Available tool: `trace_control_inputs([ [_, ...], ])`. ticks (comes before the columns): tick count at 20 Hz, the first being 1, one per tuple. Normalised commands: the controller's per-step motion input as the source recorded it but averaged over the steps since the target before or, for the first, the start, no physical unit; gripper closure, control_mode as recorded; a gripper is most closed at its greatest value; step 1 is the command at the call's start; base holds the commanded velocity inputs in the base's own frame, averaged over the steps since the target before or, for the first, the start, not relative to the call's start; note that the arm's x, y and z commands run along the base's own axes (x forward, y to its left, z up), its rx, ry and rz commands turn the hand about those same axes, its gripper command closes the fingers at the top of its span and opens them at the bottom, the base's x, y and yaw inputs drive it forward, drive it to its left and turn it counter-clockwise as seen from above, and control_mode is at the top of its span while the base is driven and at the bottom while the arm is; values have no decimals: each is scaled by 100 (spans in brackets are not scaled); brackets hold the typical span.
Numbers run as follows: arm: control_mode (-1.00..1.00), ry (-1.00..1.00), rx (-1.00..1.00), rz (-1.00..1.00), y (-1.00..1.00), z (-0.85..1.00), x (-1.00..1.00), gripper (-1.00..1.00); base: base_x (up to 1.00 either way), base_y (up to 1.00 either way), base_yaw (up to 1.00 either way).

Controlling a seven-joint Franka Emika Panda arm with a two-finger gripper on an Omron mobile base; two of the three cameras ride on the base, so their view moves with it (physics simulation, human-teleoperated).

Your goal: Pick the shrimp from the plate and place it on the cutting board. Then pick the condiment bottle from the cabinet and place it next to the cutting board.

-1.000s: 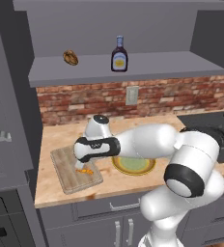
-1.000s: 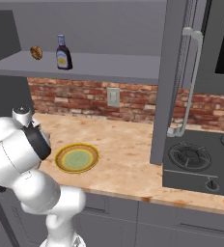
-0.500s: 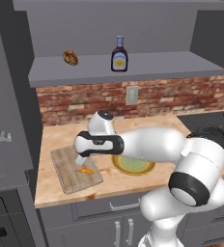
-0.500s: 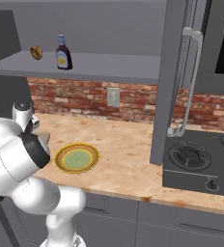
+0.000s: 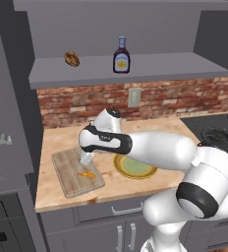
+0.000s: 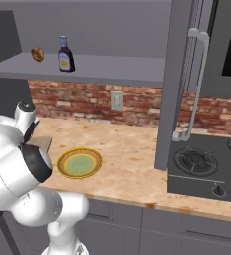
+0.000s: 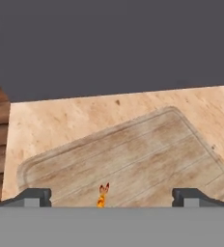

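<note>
The small orange shrimp (image 5: 86, 174) lies on the pale wooden cutting board (image 5: 67, 170) at the counter's left. Just above it hangs my gripper (image 5: 86, 159), open and holding nothing. In the hand view the shrimp (image 7: 102, 195) lies on the cutting board (image 7: 133, 154) between the spread fingertips (image 7: 35, 197) of my gripper (image 7: 112, 198). To the right of the board sits the empty plate (image 5: 134, 166) (image 6: 79, 163). The dark condiment bottle (image 5: 120, 55) (image 6: 64, 54) stands upright on the grey cabinet shelf (image 5: 150, 69).
A round brown lump (image 5: 72, 59) (image 6: 37, 54) lies on the shelf left of the bottle. A brick wall with an outlet (image 5: 133, 97) backs the counter. A black stove (image 6: 209, 164) sits at the right, beside a tall grey panel with a handle (image 6: 194, 84).
My hand has lifted a little off the cutting board, with its jaws still spread. The shrimp stays lying on the board.
</note>
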Motion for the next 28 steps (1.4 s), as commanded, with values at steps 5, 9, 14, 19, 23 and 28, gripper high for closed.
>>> trace_control_inputs([
  [5,-100,-5,4,13,-6,17,-13,-100,0,0,0],
  [9,-100,-3,4,13,-5,14,-15,-100,0,0,0],
  [14,-100,-2,8,9,-8,16,-23,-100,0,0,0],
  [19,-100,0,12,2,-9,21,-28,-100,0,0,0],
  [23,-100,0,16,0,-12,19,-26,-100,0,0,0],
  [28,-100,0,17,0,-15,20,-23,-100,0,0,0],
])
